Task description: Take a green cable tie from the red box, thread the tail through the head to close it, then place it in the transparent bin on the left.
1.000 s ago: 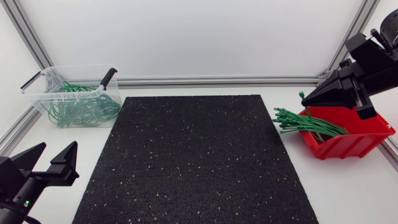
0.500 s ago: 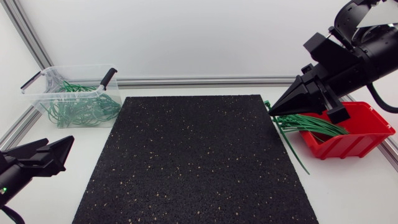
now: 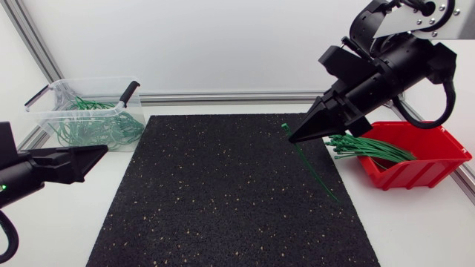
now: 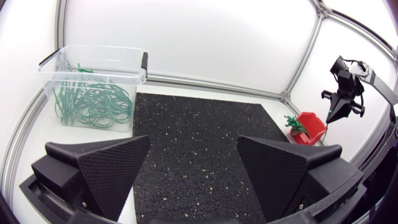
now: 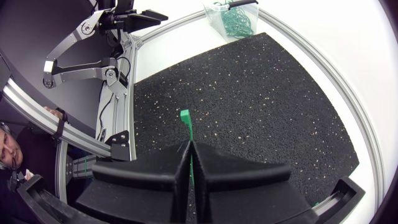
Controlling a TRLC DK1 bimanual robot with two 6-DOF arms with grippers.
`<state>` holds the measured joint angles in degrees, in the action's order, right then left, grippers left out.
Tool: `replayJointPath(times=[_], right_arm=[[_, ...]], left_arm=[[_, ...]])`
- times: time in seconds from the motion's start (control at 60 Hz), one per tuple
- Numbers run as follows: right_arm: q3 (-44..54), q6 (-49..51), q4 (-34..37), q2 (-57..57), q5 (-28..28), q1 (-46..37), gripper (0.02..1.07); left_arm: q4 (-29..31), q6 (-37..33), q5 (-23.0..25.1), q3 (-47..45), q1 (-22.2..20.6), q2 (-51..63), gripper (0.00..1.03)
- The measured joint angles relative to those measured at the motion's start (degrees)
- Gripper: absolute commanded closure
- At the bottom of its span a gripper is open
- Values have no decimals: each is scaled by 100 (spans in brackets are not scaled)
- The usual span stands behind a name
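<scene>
My right gripper (image 3: pixel 292 138) hangs over the right part of the black mat (image 3: pixel 223 193), shut on a green cable tie (image 3: pixel 315 174). The tie's head (image 3: pixel 285 127) sticks up past the fingertips and its tail slants down toward the mat's right edge. In the right wrist view the tie (image 5: pixel 186 122) is pinched between the closed fingers (image 5: pixel 155 171). The red box (image 3: pixel 419 167) with several green ties (image 3: pixel 367 147) sits at the right. The transparent bin (image 3: pixel 56 119), holding looped green ties, stands at the back left. My left gripper (image 4: pixel 193 165) is open and empty, at the front left (image 3: pixel 99 155).
The black mat (image 4: pixel 199 137) covers the middle of the white table. An aluminium rail (image 3: pixel 237 96) runs along the back edge. The bin's black handles (image 3: pixel 130 92) stand open at its ends.
My right gripper has lifted one tie out of the red box and carried it left over the mat. The left gripper has turned, pointing right.
</scene>
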<state>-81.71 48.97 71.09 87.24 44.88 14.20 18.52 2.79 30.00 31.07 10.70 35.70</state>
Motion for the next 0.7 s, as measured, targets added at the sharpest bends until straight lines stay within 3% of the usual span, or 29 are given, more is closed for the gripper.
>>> replayJointPath(times=[0.15, 0.233, 0.467, 0.7], right_arm=[[-15, -199, -87, 63, 267, 195, 101], [-15, -341, -240, 74, 378, 334, 101], [-15, -553, -457, 433, 785, 527, 101], [243, -577, -925, 623, 1056, 575, 101]], left_arm=[[393, -584, 17, 516, -251, 791, 5], [393, -765, 22, 658, -601, 1156, 6], [243, -863, 409, 881, -1419, 1574, 10], [-92, -863, 933, 1204, -1836, 2328, 5]])
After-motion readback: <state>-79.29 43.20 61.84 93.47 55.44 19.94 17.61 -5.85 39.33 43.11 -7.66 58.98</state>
